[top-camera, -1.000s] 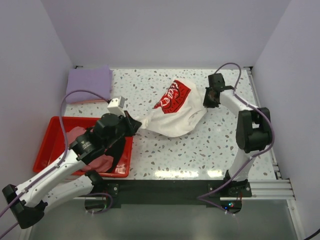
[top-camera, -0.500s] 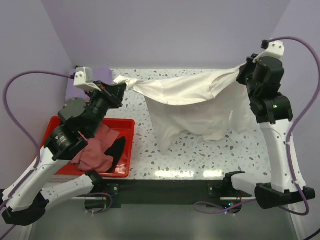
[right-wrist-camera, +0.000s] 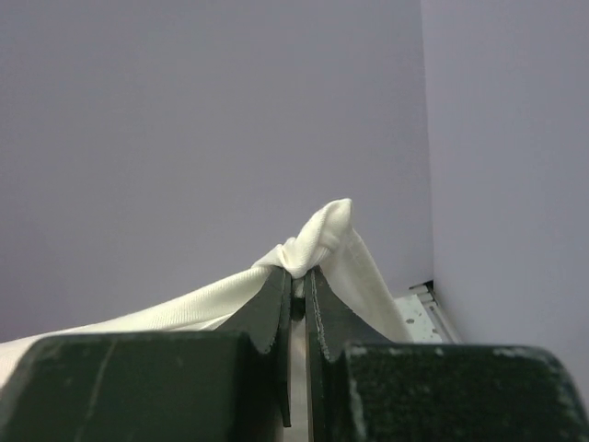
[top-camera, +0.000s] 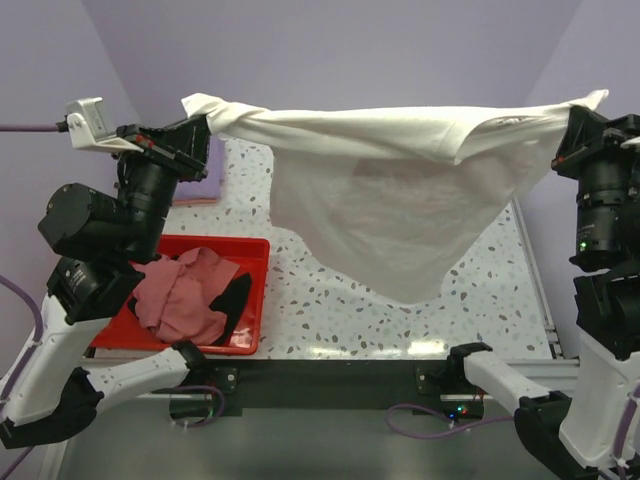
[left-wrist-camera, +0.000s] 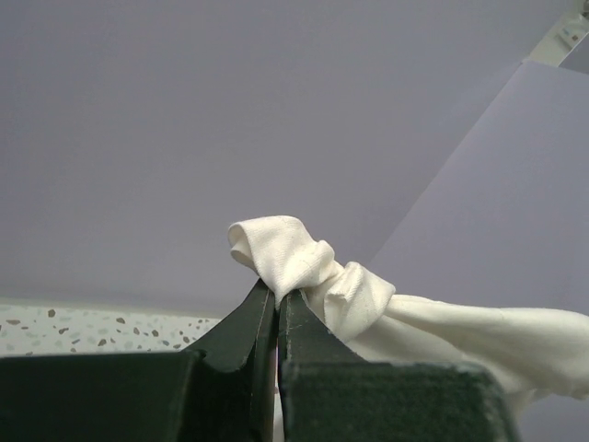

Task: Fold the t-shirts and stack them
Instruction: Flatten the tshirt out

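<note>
Cream-white t-shirt (top-camera: pixel 400 200) is airborne, stretched between both arms high above the surface (top-camera: pixel 330 300). Left pincer (left-wrist-camera: pixel 275 293) is clenched on a bunched knot of cloth at the shirt's left end. Right pincer (right-wrist-camera: pixel 299 276) is clenched on a bunched corner at the right end. Both wrist views show the jaws pressed together with fabric wadded above the tips, so 2 solid grips.

The top edge runs left to right with a slight sag. The body hangs in a rough triangle, lowest point toward the near middle, clear of the surface as far as I can tell. No print shows from this side.

Handling: light, limp, no stiffness, will swing. Not fragile, and unlikely to slip. The bunched grips twist the held corners, so that edge won't lie flat by itself.

Judgement: this is the spread step, fold not started. The next move is to lower it onto the surface with the top edge under tension, hanging end landing first. Better holds for folding are 2 shoulder or 2 hem corners, pinched flat, not wadded. Risk: the uneven hang gives creases on landing.

Pink t-shirt (top-camera: pixel 180 295) and black t-shirt (top-camera: pixel 232 300) sit crumpled in the red tray (top-camera: pixel 250 243), near left. Lavender t-shirt (top-camera: pixel 212 170) is at far left, mostly hidden behind the left arm.
</note>
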Motion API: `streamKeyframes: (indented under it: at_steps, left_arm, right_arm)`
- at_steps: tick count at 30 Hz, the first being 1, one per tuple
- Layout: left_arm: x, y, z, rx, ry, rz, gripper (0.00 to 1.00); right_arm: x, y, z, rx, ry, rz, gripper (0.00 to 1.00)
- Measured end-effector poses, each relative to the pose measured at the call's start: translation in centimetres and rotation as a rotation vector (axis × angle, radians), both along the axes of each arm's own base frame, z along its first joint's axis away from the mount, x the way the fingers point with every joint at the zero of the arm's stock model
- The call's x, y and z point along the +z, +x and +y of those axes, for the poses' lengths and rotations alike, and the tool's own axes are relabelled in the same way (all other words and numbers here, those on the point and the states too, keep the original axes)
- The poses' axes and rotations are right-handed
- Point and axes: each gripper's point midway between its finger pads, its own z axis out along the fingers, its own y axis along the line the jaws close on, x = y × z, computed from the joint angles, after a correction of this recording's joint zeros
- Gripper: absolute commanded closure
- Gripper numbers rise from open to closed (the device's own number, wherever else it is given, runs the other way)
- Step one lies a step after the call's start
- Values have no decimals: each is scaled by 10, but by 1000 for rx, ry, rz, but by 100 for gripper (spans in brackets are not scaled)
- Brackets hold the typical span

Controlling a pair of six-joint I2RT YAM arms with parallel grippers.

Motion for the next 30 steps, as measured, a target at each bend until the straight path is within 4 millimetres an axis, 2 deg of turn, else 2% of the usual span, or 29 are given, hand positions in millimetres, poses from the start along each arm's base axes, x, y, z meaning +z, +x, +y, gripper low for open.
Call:
streamKeyframes:
  at_steps: [3,6,9,11,12,14,16,19,20,23,25,27,28,30]
  left_arm:
    - [11,2,0,13,-2,-17,100]
    - [13,10,-3,36,-1,-16,100]
    - [5,29,-12,77,14,13,100]
    - [3,53,-20,99,26,35,100]
    - [1,69,-24,99,33,46,100]
    - [0,115,-22,97,37,66,100]
    - [-22,175,-17,96,43,125,100]
    - [-68,255,-21,26,41,230,100]
    - [-85,278,-24,-7,33,261,100]
    - [-114,324,-31,-95,9,316,100]
    - [-118,339,-32,-137,-8,320,100]
    - [-112,339,-31,-159,-20,307,100]
    - [-100,334,-29,-168,-24,280,100]
    - [-72,317,-25,-177,-26,217,100]
  right_arm:
    - [12,-7,-2,-5,-15,-35,96]
    - [16,-3,-2,-14,-34,-36,95]
    - [12,14,-4,-38,-55,-12,94]
    - [5,36,-4,-61,-71,22,94]
    - [1,46,-4,-73,-80,41,94]
    - [-14,77,-3,-93,-107,100,94]
    - [-33,115,1,-105,-142,168,94]
    - [-63,181,7,-121,-200,276,95]
    - [-73,200,10,-122,-214,304,95]
    - [-107,262,15,-127,-250,392,95]
    - [-123,289,18,-123,-258,423,94]
    - [-126,299,20,-109,-259,421,94]
    - [-126,300,21,-103,-259,420,94]
    - [-112,295,22,-89,-252,383,92]
